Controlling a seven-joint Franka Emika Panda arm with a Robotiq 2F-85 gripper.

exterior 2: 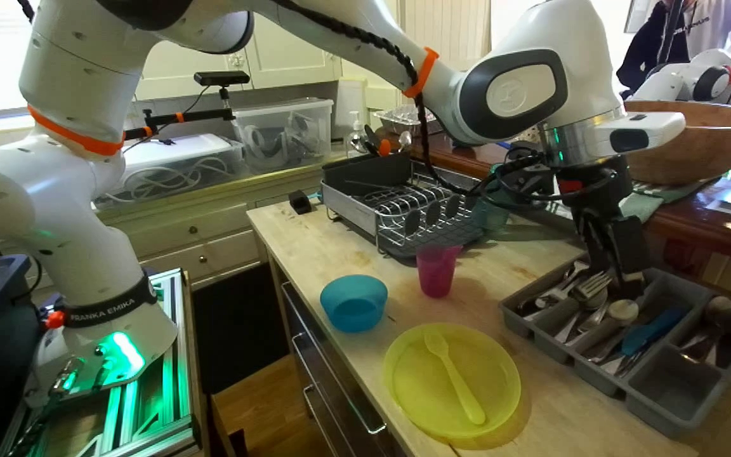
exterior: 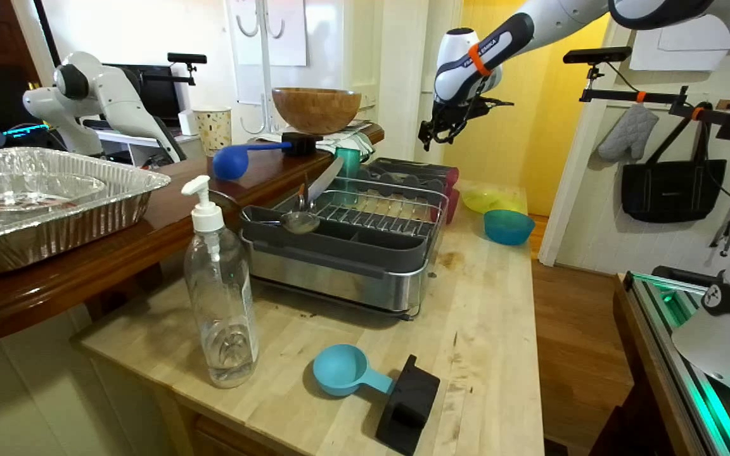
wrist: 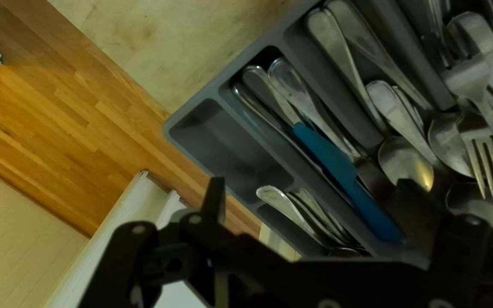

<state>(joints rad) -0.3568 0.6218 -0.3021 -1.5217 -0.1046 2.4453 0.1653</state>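
Observation:
My gripper (wrist: 313,192) is open with nothing between its fingers. It points down over a grey cutlery tray (wrist: 229,141), and in an exterior view the gripper (exterior 2: 622,266) is above or slightly inside the tray (exterior 2: 676,387); exact height is unclear. The tray holds silver spoons, forks (wrist: 488,158) and knives. A blue knife-like utensil (wrist: 330,156) lies in a middle compartment, between the finger lines in the wrist view. More silver handles (wrist: 280,203) lie in an end compartment. In an exterior view the gripper (exterior: 460,126) hangs beyond the dish rack, and the tray is hidden there.
A yellow plate (exterior 2: 403,393) with a yellow utensil (exterior 2: 457,381), a blue bowl (exterior 2: 354,303) and a pink cup (exterior 2: 436,271) stand beside the tray. A dish rack (exterior: 339,272), pump bottle (exterior: 222,310) and blue scoop (exterior: 341,369) are farther along. A wooden bowl (exterior 2: 695,136) sits near the wrist.

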